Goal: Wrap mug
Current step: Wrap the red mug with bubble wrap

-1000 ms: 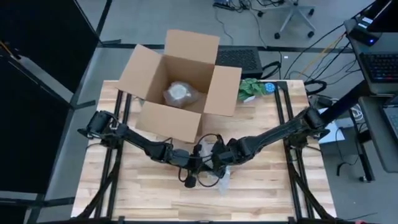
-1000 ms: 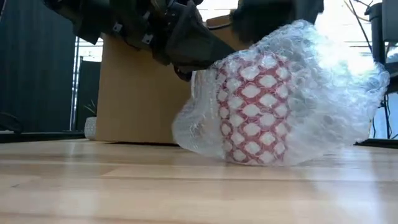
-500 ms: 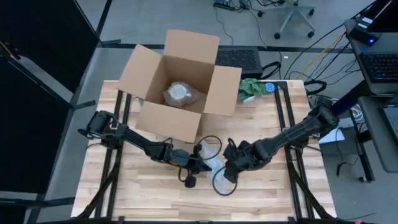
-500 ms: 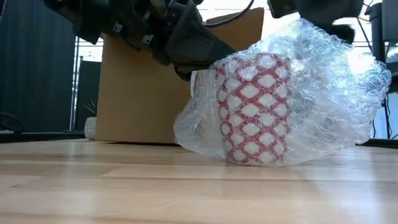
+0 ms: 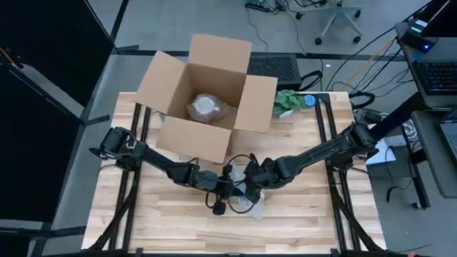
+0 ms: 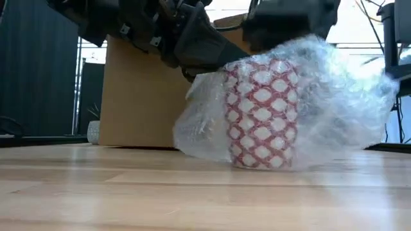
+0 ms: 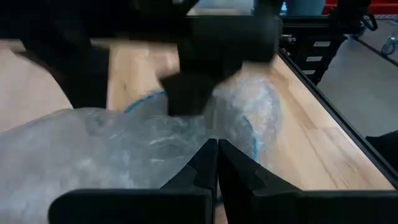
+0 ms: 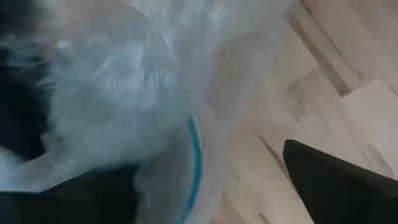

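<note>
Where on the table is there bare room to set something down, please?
Bare wood lies along the near edge of the table, and right of the box, near the right rail. The centre is crowded: both hands meet at the mug.

Surface: pale wooden slats (image 5: 171, 214), set on a dark metal frame (image 5: 325, 135).
Floor: grey, smooth (image 5: 143, 21), with black cables (image 5: 357, 50) trailing across it.
Left side: a black curtain or panel (image 5: 43, 86) beside the surface.
Furniture: an office chair's wheeled base (image 5: 339, 18) at the far end; a desk with a keyboard (image 5: 435, 75) to the right.
Light: bright backlight behind the surface in the low view (image 6: 359, 25), dark curtain (image 6: 38, 83) at left.
</note>
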`<state>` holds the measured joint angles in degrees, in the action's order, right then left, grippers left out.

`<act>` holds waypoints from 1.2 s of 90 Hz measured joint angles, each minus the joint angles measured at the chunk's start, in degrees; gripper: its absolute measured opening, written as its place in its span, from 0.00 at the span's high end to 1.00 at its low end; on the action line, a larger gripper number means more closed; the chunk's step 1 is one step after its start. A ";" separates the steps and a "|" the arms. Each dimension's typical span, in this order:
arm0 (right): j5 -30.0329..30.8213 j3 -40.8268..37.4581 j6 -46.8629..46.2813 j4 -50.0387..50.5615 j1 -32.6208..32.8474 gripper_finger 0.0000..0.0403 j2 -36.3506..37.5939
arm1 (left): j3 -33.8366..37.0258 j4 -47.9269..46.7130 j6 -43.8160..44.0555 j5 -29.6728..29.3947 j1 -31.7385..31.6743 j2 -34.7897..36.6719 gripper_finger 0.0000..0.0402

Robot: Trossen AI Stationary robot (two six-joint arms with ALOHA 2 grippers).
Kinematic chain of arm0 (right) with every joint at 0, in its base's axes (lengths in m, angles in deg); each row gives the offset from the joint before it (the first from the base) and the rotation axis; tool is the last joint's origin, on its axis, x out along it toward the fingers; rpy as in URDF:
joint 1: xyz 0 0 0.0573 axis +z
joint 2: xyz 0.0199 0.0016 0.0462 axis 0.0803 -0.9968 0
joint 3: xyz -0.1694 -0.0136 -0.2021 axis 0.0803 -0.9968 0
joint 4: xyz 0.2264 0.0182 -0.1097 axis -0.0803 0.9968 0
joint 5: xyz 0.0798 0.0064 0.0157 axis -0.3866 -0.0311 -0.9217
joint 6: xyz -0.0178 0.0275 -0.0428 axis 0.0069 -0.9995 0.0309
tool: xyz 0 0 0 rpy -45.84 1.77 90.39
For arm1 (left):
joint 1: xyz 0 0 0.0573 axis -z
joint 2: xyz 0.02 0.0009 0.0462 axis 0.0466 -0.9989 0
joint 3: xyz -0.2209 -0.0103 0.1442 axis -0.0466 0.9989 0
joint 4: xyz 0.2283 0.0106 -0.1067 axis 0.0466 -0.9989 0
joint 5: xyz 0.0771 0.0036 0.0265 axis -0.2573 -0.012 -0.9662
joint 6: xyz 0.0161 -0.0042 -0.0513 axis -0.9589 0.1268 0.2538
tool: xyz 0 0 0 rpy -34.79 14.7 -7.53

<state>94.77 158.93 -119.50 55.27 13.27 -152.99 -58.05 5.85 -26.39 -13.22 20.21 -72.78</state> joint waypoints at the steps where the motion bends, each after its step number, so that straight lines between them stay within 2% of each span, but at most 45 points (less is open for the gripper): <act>1: 0.03 0.01 0.00 -0.15 -0.12 0.15 -0.36 | 0.00 0.00 0.00 -0.03 0.00 0.00 1.00; 13: -0.98 0.09 0.02 -1.02 -1.35 0.15 -3.79 | 0.02 -0.07 0.15 -0.09 0.02 0.00 1.00; 25: -5.22 0.21 1.69 -1.16 -2.07 0.15 -3.62 | 0.02 -0.17 0.15 -0.03 0.05 0.04 1.00; 49: -6.13 2.01 3.07 4.26 -1.80 0.15 9.37 | 0.07 -0.26 0.96 0.13 0.06 0.09 1.00; 56: -3.89 1.95 1.44 7.90 -0.85 0.15 12.26 | 0.04 -0.25 1.26 0.28 -0.07 0.09 1.00; 68: 4.33 1.99 -2.18 9.21 2.14 0.15 14.10 | 0.07 -0.15 1.30 0.29 -0.05 0.09 1.00; 108: 8.73 -4.04 -6.30 -4.57 6.15 0.15 4.13 | -0.87 -0.14 1.44 0.07 -0.26 -0.04 1.00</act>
<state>103.50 154.90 -125.80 50.70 19.43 -148.86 -58.92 5.71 -24.95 -13.15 19.95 -72.82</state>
